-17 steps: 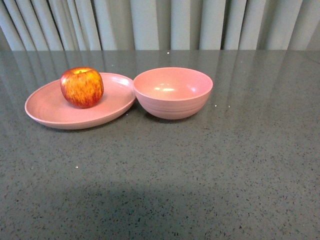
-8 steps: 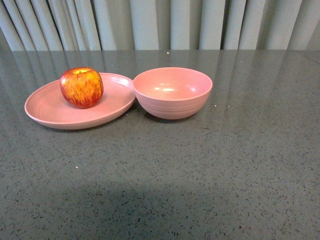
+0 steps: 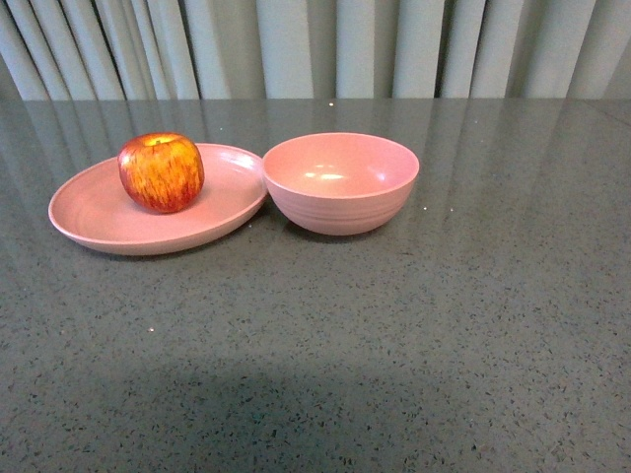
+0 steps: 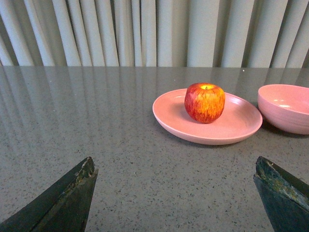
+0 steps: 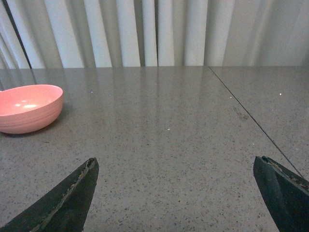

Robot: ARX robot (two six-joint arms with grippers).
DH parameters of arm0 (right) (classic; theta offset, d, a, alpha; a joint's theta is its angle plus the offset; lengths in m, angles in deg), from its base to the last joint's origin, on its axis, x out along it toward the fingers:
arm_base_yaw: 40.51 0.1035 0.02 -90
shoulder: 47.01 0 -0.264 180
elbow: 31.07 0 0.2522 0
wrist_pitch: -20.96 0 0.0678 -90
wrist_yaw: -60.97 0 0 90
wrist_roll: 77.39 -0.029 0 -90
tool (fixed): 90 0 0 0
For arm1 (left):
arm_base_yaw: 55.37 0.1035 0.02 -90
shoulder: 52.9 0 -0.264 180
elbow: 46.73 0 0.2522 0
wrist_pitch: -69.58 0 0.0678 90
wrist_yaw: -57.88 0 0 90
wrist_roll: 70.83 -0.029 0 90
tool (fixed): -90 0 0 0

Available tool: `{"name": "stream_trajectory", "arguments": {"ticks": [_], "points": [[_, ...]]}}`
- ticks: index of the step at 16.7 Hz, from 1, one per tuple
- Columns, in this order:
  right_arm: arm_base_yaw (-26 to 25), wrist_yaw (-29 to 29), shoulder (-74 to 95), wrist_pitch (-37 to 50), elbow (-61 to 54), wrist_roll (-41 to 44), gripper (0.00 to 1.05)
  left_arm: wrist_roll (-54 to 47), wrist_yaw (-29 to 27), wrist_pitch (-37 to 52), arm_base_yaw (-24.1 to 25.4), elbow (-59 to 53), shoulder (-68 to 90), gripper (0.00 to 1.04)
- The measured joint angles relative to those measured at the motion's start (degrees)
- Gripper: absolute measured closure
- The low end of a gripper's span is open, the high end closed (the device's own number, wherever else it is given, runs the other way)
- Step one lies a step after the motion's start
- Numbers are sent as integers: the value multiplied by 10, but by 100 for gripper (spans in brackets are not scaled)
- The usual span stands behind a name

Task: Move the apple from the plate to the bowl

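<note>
On the plate (image 3: 99, 222), near its middle: apple (image 3: 162, 172), dimple up, bowl (image 3: 340, 197) just beside the plate's right rim on the bench (image 3: 394, 345). Left fingers (image 4: 67, 198) spread wide, clasping nothing; right fingers (image 5: 63, 203) likewise, both low over bench.

Room with curtains (image 3: 315, 49), stone tabletop (image 3: 394, 345)

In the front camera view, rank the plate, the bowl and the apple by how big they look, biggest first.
1. plate, widest across.
2. bowl, narrower than the plate but deeper.
3. apple, clearly smallest.
All sit about equally far away, so the ranking seems safe.
</note>
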Motion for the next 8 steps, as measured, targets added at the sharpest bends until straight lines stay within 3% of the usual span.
{"name": "stream_trajectory", "arguments": {"ticks": [8], "points": [[0, 0, 0, 0, 0, 0, 7, 0, 0, 0, 0, 0, 0, 7]]}}
